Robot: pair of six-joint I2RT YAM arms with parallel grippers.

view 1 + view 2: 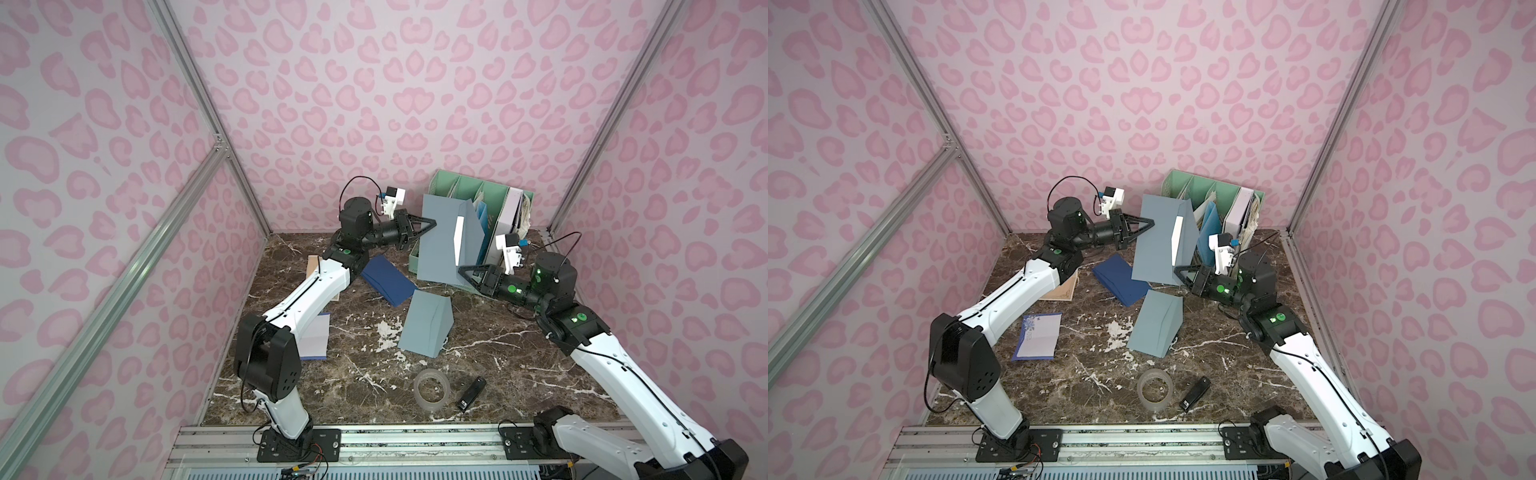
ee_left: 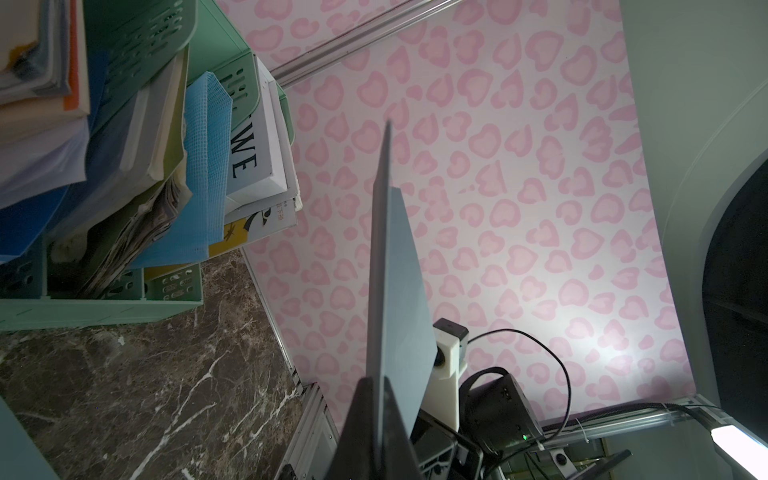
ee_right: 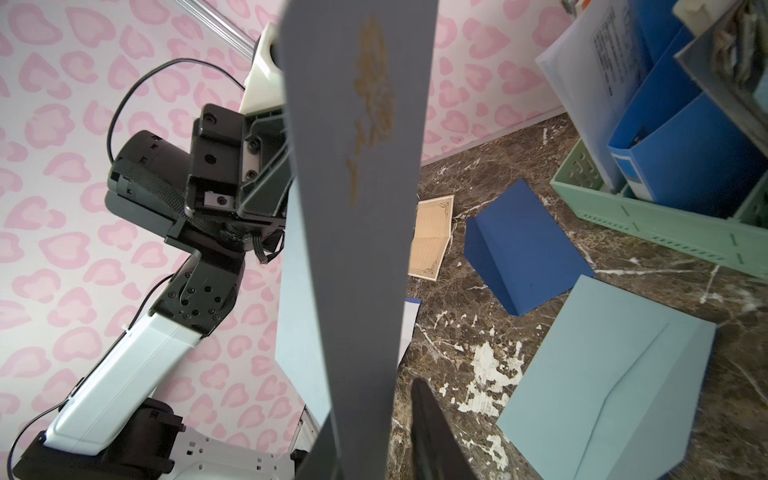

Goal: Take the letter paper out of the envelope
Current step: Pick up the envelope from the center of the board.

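- In both top views the envelope (image 1: 440,245) (image 1: 1152,249) is up off the table, long axis near upright and flap swung open toward the right arm.
- The left gripper (image 1: 432,224) (image 1: 1151,224) is clamped on the envelope's far-side edge.
- The letter (image 1: 459,241) (image 1: 1177,243) shows as a white strip, also upright, tucked between body and flap and not out yet.
- The right gripper (image 1: 460,270) (image 1: 1176,270) sits right at the letter's lower end, by the envelope's bottom corner.
- Left wrist: the envelope (image 2: 395,270) runs edge-on out of the closed left gripper (image 2: 376,415). A white box in the rack (image 2: 124,307) reads "WE" (image 2: 245,164).
- Right wrist: the envelope (image 3: 357,208) drops between the right gripper's (image 3: 374,399) fingers, which are narrowly parted. One finger (image 3: 432,432) stands clear of it, so there is no firm hold. The envelope's gold print is unreadable, and the letter is hidden here.
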